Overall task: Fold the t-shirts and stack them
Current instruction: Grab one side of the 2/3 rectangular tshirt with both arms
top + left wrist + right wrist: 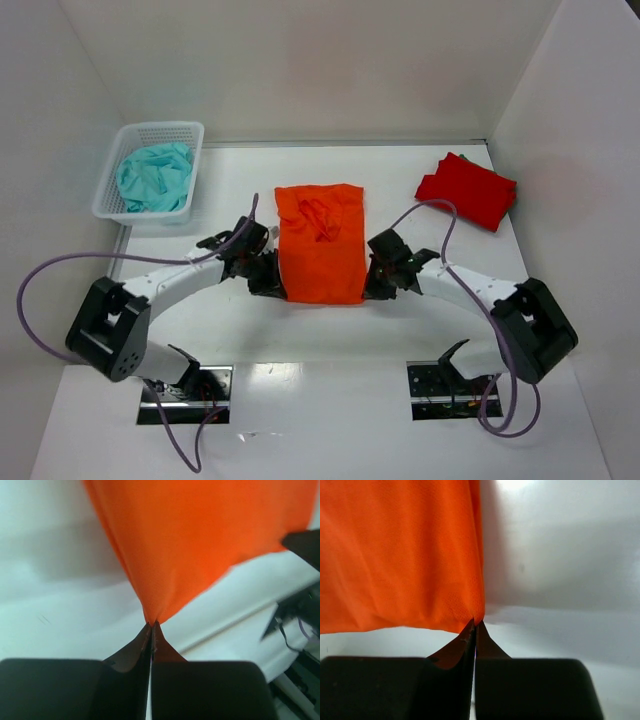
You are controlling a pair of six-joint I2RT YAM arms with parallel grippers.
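Note:
The bright orange t-shirt (320, 243) lies partly folded in the middle of the table and fills the left wrist view (200, 535) and the right wrist view (395, 555). My left gripper (275, 280) is shut on its near left corner (152, 617). My right gripper (372, 285) is shut on its near right corner (477, 616). Both corners are raised a little off the table. The deeper red t-shirt (467, 189) lies folded at the back right, apart from both grippers.
A white mesh basket (150, 172) with a teal cloth (153, 177) stands at the back left. White walls close the table on three sides. Purple cables loop from both arms over the table.

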